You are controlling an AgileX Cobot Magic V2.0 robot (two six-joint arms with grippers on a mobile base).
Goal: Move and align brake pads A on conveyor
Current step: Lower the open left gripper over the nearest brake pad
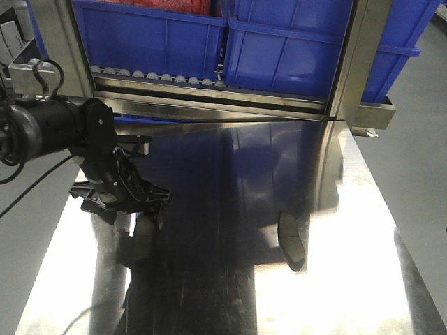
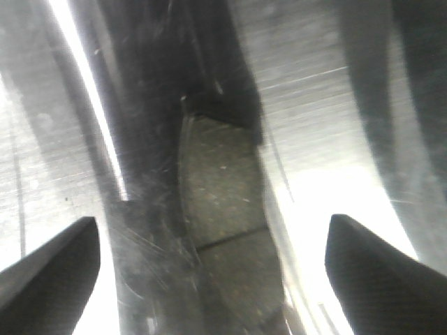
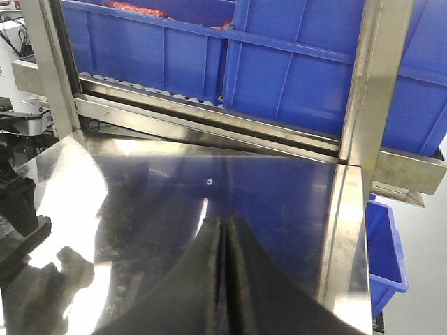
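Left wrist view: the left hand [image 2: 211, 227] is spread wide over a pad [image 2: 220, 195] lying on the steel tabletop [image 2: 314, 105], not yet gripped. A second pad [image 1: 292, 241] lies well apart. The right hand [image 3: 225, 279] is pinched together, apparently empty. The steel top is the conveyor; all moving seems left.

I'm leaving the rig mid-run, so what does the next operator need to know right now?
Left gripper: open, straddling a pad on the steel table, not gripping it.
Right gripper: shut, empty.
Second pad: lying on the table, further right.
Conveyor: the steel table itself.
Any other pads: not in view.
Done: no pad seen moved.
Left: grasp each pad, move it on the conveyor, align it.
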